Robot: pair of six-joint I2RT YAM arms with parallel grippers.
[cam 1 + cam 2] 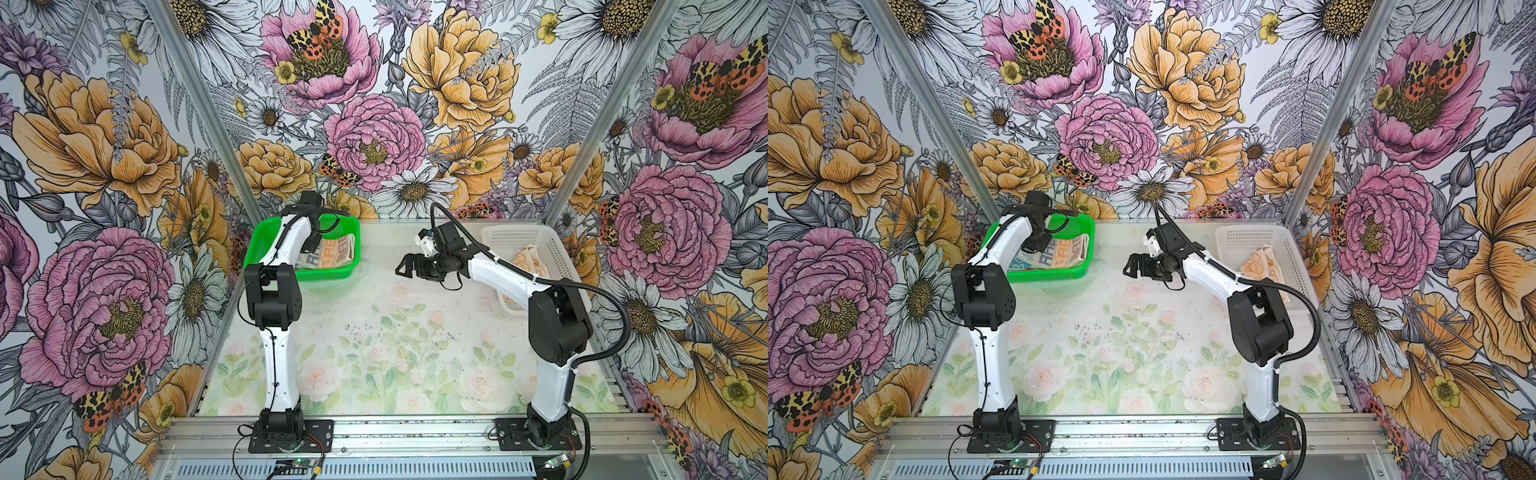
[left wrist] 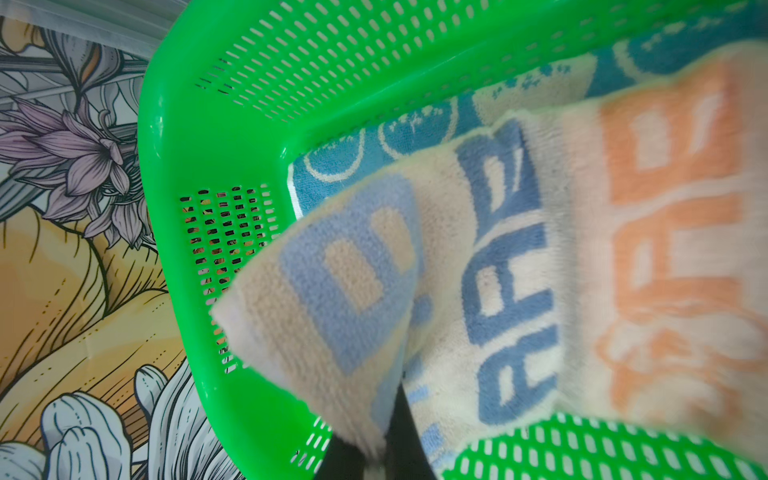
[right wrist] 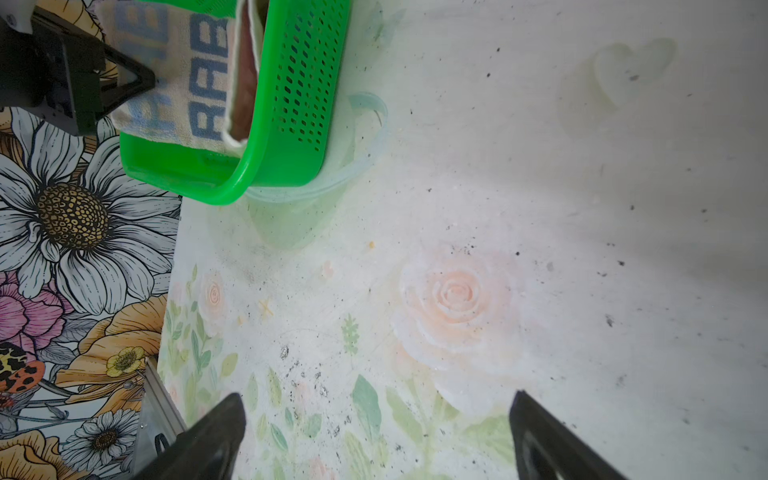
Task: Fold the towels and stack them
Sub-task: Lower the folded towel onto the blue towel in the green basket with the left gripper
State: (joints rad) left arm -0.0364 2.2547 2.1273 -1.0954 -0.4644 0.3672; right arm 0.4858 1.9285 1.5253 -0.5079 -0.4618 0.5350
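Note:
The cream towel (image 1: 330, 258) (image 1: 1061, 258) (image 2: 519, 270) (image 3: 183, 83) with "RABBIT" lettering lies in the green basket (image 1: 324, 275) (image 1: 1054, 275) (image 2: 249, 104) (image 3: 303, 83) at the back left. My left gripper (image 1: 1034, 246) (image 2: 380, 451) (image 3: 145, 83) reaches into the basket and is shut on a lifted corner of it. Under it lies the blue towel (image 2: 332, 174). An orange towel (image 1: 528, 259) (image 1: 1262, 264) lies crumpled in the white basket (image 1: 515, 237) (image 1: 1246, 241) at the back right. My right gripper (image 1: 404, 267) (image 1: 1130, 268) (image 3: 378, 399) hangs open above the table's middle, pointing left.
The flower-printed table top (image 1: 395, 353) lies between the two baskets and runs to the front rail. A clear plastic ring (image 3: 368, 137) sticks out under the green basket's near side. Flowered walls close in the left, right and back.

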